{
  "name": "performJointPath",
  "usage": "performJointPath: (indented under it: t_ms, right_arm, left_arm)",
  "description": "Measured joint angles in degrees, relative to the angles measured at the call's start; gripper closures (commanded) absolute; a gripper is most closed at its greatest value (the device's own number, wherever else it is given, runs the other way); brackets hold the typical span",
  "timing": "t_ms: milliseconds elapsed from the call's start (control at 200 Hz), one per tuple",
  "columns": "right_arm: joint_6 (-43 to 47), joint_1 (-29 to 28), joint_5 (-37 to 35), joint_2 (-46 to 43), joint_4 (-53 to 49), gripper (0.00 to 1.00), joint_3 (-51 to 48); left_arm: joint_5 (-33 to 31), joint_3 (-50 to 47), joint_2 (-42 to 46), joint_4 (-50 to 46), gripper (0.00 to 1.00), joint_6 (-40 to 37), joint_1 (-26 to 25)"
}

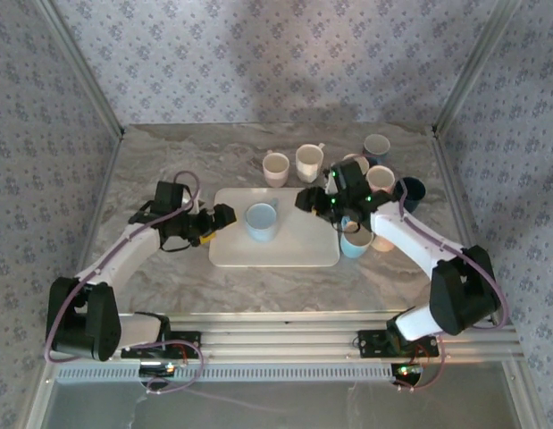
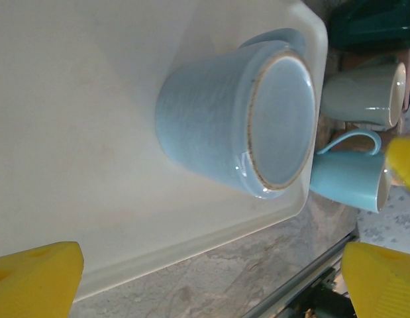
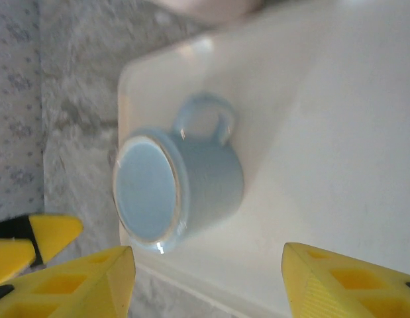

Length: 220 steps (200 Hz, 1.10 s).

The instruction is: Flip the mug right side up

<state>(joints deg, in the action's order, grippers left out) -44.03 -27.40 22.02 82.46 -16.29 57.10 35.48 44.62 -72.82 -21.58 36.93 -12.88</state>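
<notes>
marble-patterned table underneath it all, and in the middle of it the white tray, our landmark. the left gripper hovers at the tray's left edge, pincer as wide as it goes, yellow fingers splayed with nothing between them. the right gripper sits over the tray's far right corner, pincer well apart too, its fingers clear of any cup. and there's the one that matters: the light blue mug, on the tray near its middle, a touch left of centre, upside down, flat base with its unglazed ring facing up, neither gripper touching it. off the tray, two cream mugs just past its far edge, and another pale blue mug upright beside its right edge.
</notes>
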Motion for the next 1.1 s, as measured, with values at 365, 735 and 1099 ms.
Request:
performJointPath:
  t_ms: [365, 735, 1099]
  right_arm:
    - [-12.85, -4.48, 5.86, 6.99, 14.67, 0.23, -4.15]
    - [-21.81, -6.05, 8.87, 20.70, 29.40, 0.23, -3.50]
    - [-24.44, -6.67, 9.88, 24.85, 41.59, 0.26, -4.37]
  left_arm:
    - [0.72, -0.11, -8.46, 7.74, 0.07, 7.15, -1.29]
    - [-1.53, 0.37, -12.55, 13.77, 0.06, 10.93, -5.03]
    - [-1.68, 0.37, -17.22, 22.53, 0.28, 13.33, -5.03]
